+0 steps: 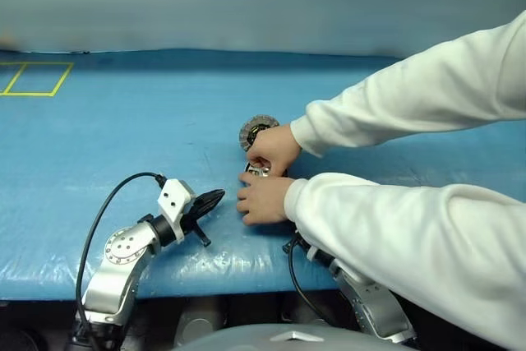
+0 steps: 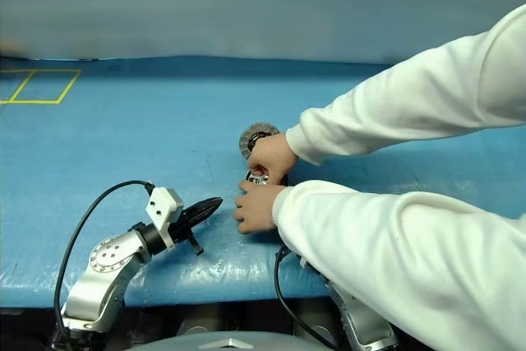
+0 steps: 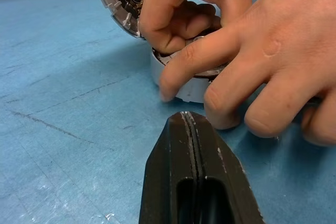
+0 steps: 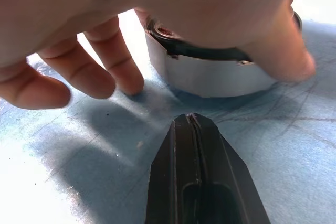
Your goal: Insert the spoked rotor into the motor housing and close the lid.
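Observation:
The motor housing (image 4: 210, 77), a small grey puck, sits mid-table with a person's two hands (image 1: 265, 195) on it. A dark rim (image 4: 207, 52) that looks like the spoked rotor's lies at the housing's top under the fingers; its spokes are partly hidden. The lid (image 1: 256, 130) stands open behind the housing, its striped ring and dark centre facing me. My left gripper (image 1: 217, 196) is shut and empty, just left of the hands, its tip (image 3: 188, 115) close to the fingers. My right gripper (image 4: 193, 119) is shut and empty, a short way in front of the housing wall.
White sleeves (image 1: 411, 236) reach in from the right and cover my right arm. A blue sheet (image 1: 148, 121) covers the table. A yellow taped square (image 1: 37, 78) marks the far left corner. A black cable (image 1: 103, 211) loops over my left arm.

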You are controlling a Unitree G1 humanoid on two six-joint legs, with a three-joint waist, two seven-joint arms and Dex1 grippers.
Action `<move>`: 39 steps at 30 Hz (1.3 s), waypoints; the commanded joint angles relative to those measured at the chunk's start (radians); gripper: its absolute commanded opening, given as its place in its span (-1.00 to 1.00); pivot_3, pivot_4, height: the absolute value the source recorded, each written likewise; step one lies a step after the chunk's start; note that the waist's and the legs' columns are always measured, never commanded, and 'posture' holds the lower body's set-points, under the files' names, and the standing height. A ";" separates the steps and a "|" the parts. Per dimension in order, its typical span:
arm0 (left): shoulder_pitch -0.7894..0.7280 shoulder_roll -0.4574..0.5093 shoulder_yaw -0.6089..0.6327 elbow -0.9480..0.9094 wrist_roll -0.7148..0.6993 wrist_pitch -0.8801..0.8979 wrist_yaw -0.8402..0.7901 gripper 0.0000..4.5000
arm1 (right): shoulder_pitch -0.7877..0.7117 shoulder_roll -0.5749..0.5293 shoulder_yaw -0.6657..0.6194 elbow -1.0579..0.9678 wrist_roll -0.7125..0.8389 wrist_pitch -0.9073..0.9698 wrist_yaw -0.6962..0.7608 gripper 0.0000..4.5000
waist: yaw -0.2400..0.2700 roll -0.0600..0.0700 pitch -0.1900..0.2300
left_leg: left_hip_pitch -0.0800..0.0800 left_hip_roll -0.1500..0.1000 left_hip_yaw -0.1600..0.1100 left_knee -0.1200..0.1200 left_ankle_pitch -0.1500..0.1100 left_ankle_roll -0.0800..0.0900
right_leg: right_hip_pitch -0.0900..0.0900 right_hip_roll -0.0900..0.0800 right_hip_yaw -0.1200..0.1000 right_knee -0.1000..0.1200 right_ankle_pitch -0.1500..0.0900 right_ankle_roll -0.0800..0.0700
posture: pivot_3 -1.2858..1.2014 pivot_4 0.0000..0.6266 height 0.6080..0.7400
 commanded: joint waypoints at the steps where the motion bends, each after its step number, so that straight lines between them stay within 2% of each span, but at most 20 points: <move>1: -0.001 0.009 0.000 -0.052 -0.011 0.007 0.009 -0.99 | -0.002 0.003 -0.006 -0.038 0.004 -0.014 0.000 -1.00 | 0.000 0.000 0.000 | 0.000 0.000 0.000 0.000 0.000 0.000 | 0.000 0.000 0.000 0.000 0.000 0.000 | 0.03 -0.52 1.00; 39: 0.006 0.015 0.005 -0.053 -0.017 0.010 0.012 -0.99 | -0.017 -0.012 -0.004 -0.032 0.001 -0.001 0.008 -1.00 | -0.001 0.001 0.001 | 0.001 0.000 0.000 0.000 0.000 0.000 | -0.001 0.000 0.000 0.000 0.000 0.000 | 0.03 -0.52 1.00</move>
